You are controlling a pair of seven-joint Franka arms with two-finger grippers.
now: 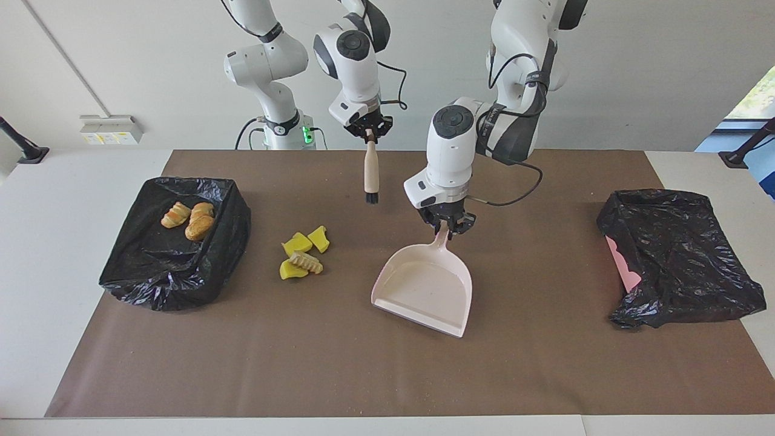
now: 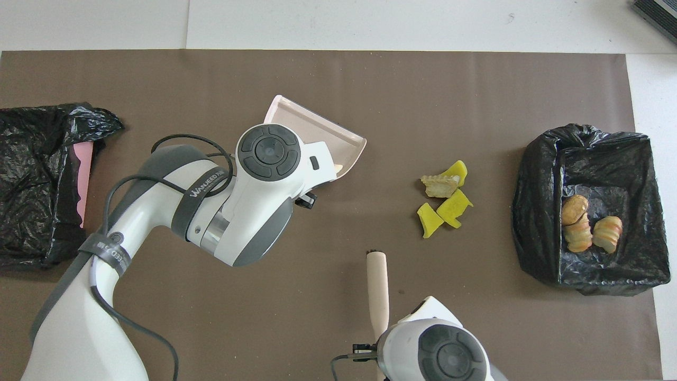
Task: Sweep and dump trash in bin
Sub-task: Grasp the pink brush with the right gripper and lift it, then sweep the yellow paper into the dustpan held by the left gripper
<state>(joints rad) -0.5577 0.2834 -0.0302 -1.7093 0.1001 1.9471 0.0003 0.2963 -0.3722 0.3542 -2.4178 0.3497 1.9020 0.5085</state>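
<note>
Three yellow spongy chunks (image 1: 298, 244) (image 2: 442, 210) and a ridged beige piece (image 1: 306, 261) (image 2: 440, 184) lie together on the brown mat. Three golden-brown bread lumps (image 1: 189, 220) (image 2: 587, 230) lie in the black-lined bin (image 1: 139, 266) (image 2: 539, 238) at the right arm's end. My left gripper (image 1: 447, 224) is shut on the handle of the pink dustpan (image 1: 424, 287) (image 2: 317, 129), which is held above the mat, its mouth facing away from the robots. My right gripper (image 1: 370, 132) is shut on a wooden brush (image 1: 371, 172) (image 2: 377, 288), held bristles-down above the mat.
A second black-lined bin (image 1: 678, 254) (image 2: 31, 180) with a pink side showing stands at the left arm's end of the table. The brown mat (image 1: 339, 369) covers most of the white table.
</note>
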